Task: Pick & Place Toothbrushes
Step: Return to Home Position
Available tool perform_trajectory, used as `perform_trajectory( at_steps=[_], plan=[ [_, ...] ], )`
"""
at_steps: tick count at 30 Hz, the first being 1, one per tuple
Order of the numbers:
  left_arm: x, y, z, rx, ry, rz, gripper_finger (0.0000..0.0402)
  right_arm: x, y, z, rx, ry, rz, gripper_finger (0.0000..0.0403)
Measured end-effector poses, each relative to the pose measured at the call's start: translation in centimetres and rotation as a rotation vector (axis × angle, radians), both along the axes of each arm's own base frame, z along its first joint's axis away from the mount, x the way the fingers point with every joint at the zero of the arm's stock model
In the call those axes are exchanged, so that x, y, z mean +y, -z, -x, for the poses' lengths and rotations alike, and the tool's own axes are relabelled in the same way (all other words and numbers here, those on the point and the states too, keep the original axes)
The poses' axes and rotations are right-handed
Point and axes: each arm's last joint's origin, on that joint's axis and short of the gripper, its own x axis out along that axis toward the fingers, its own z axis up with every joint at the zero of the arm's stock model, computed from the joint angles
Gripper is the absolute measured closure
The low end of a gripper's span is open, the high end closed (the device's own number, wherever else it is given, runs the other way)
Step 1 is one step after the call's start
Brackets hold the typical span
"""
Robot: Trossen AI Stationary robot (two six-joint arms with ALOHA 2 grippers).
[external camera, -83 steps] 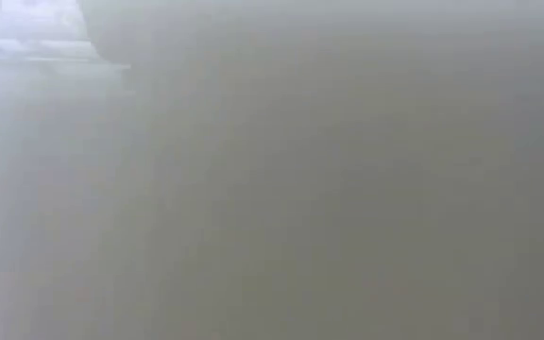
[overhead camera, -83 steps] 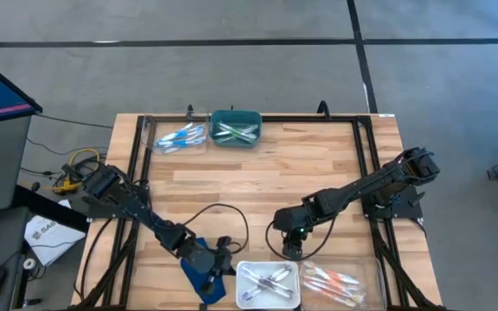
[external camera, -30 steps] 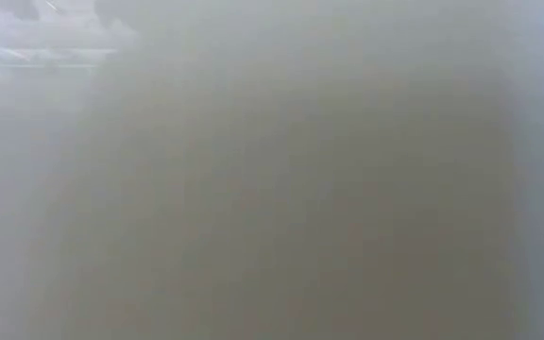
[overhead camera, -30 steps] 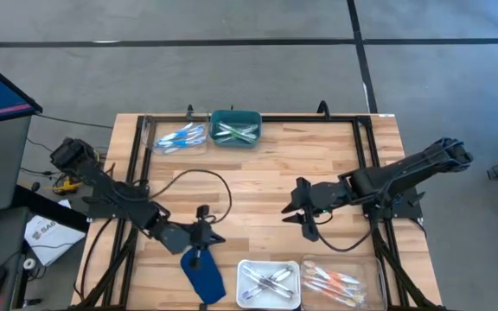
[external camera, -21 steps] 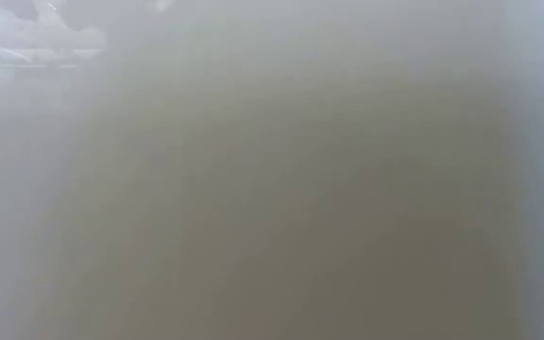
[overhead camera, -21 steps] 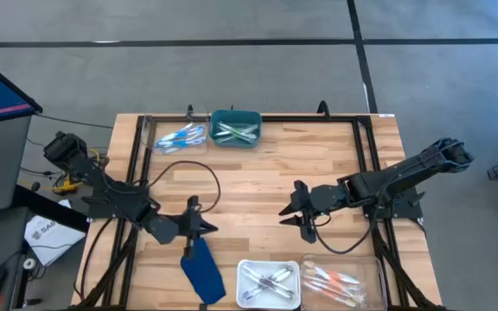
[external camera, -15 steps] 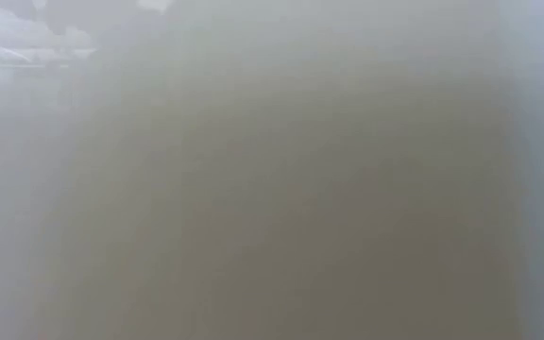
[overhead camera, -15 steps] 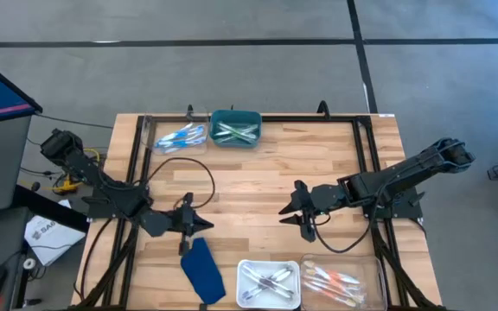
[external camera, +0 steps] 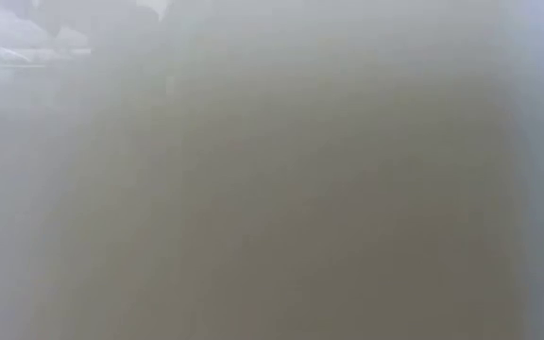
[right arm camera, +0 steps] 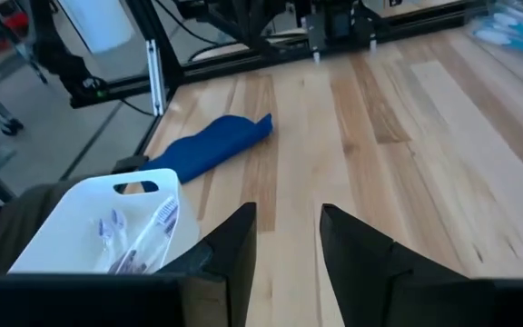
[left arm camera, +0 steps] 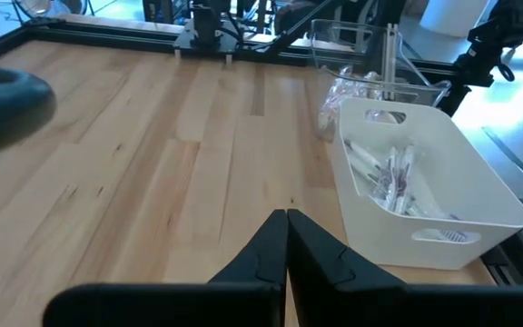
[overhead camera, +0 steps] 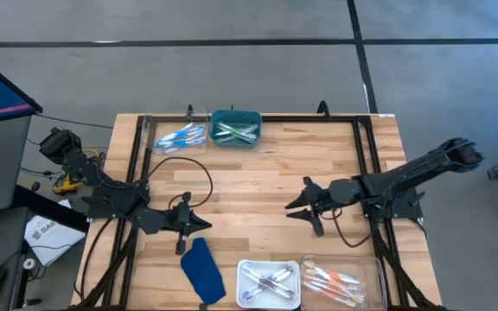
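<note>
The toothbrushes (overhead camera: 269, 281) lie unmoved, sorted into 4 bins. In the high view, purple-grey ones crisscross in the white bin (overhead camera: 247, 296) at the table's lower edge, and pink-orange ones lie crosswise in the clear bin (overhead camera: 366, 278) beside it. Blue and green ones are at the upper edge. Both arms have drawn back outward: the left gripper (left arm camera: 286, 214) is pinched together, empty, near the blue cloth (overhead camera: 201, 269); the right gripper (right arm camera: 287, 211) is parted, empty
</note>
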Motion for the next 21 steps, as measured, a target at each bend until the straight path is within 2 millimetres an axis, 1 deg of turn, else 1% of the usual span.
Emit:
perform_trajectory(
  at_steps=[6,12,21],
  plan=[
    [0.0,0.0,0.0,0.0,0.003,-0.003,0.0402,-0.6,1.0,2.0,-0.028,0.009,-0.035,0.0285],
    [0.0,0.0,0.0,-0.001,0.004,-0.003,0.0402,-1.3,1.5,3.9,-0.074,0.039,-0.041,0.0285],
    [0.0,0.0,0.0,0.0,0.004,-0.003,0.0402,-2.6,2.0,6.0,-0.147,0.089,-0.035,0.0285]
  ],
)
